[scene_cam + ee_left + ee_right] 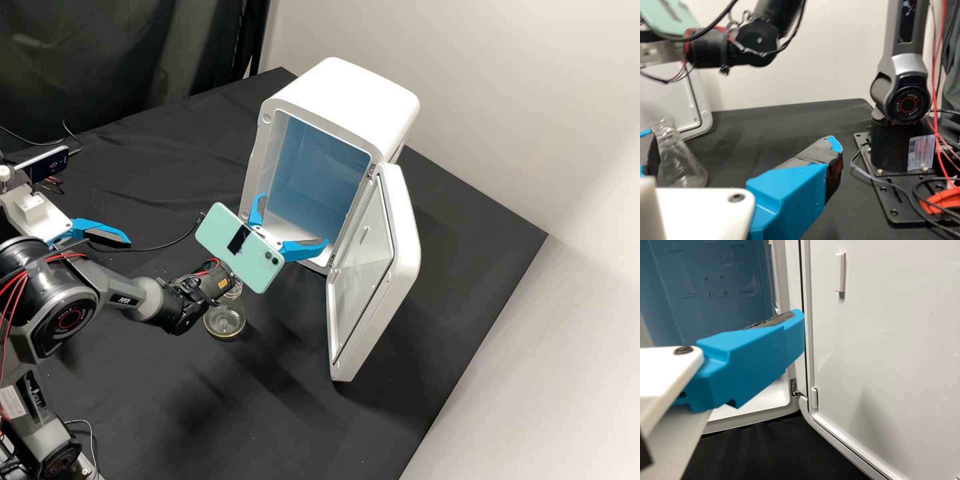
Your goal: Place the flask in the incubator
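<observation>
Standing flask (225, 321): upright on the bench (167, 153), below and behind the right gripper (294, 219), tucked under that arm's wrist; well apart from the left gripper (110, 235), which faces it across the black surface; neither tool touches it, so the pick-up is not yet made.
Right gripper: splayed wide and carrying nothing; one finger (750, 357) sits at the mouth of the incubator (360, 93), with the hinge edge of the door (400, 220) just beside it.
Left gripper: fingers parted, nothing held; the flask (672, 162) shows ahead of its finger (795, 187), out of its grasp.
Risk, knock-over: I judge the nearest hazard to be the right arm's wrist hanging over the flask; a drop or sweep of that arm would tip the glass.
Risk, slip: a smooth conical body and narrow neck give little purchase; an off-centre pinch could let it rotate or fall.
Risk, door: the door stands open beside the right gripper; a brush from arm or flask could swing it into the path, or shove the incubator.
Risk, threshold: the chamber floor sits above the bench behind a white lip; a low carry would likely strike it.
Flask contents: clear glass, open neck; nothing visible inside.
Incubator contents: blue-lined chamber; nothing visible inside it.
</observation>
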Controlling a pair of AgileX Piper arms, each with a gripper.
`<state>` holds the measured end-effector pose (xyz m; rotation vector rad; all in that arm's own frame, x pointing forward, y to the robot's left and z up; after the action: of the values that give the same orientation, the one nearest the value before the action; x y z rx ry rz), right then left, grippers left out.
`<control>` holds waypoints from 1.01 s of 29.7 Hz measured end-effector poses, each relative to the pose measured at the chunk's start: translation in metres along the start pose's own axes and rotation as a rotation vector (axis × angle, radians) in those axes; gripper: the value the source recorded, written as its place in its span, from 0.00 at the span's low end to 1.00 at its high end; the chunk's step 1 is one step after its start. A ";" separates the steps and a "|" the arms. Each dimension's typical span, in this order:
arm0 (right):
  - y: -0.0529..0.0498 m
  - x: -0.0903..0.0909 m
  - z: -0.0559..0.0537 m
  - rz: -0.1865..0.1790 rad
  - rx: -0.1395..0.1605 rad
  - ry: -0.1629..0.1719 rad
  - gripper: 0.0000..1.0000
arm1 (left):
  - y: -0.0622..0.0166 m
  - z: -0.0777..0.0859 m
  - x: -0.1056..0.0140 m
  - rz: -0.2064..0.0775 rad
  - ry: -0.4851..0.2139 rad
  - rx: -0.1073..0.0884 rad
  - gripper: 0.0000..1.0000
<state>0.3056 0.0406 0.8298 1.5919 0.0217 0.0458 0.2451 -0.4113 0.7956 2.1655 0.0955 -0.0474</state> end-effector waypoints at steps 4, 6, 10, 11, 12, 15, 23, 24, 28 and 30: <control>0.000 0.000 0.000 0.000 0.000 0.000 1.00 | -0.0034 -0.009 -0.009 -0.021 0.019 -0.010 1.00; 0.000 0.000 0.000 0.000 0.000 0.000 1.00 | -0.0058 -0.015 -0.013 -0.037 0.031 -0.014 1.00; 0.000 0.000 0.000 0.000 0.000 0.000 1.00 | -0.0078 -0.028 -0.016 -0.046 0.080 -0.033 1.00; 0.000 0.000 0.000 0.000 0.000 0.000 1.00 | -0.0083 -0.031 -0.017 -0.048 0.095 -0.036 1.00; 0.000 0.000 0.000 0.000 0.000 0.000 1.00 | -0.0086 -0.033 -0.017 -0.050 0.101 -0.036 1.00; 0.000 0.000 0.000 0.000 0.000 0.000 1.00 | -0.0116 -0.040 -0.019 -0.060 0.132 -0.044 1.00; 0.000 0.000 0.000 0.000 0.000 0.000 1.00 | -0.0249 -0.056 -0.022 -0.121 0.182 -0.059 1.00; 0.000 0.000 0.000 0.000 0.000 0.000 1.00 | -0.0256 -0.058 -0.023 -0.124 0.187 -0.061 1.00; 0.000 0.000 0.000 0.000 0.000 0.000 1.00 | -0.0258 -0.066 -0.025 -0.125 0.218 -0.066 1.00; 0.000 0.000 0.000 0.000 0.000 0.000 1.00 | -0.0253 -0.069 -0.027 -0.122 0.229 -0.067 1.00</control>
<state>0.3056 0.0406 0.8298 1.5919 0.0217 0.0458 0.2162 -0.3410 0.8157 2.0892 0.3564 0.1326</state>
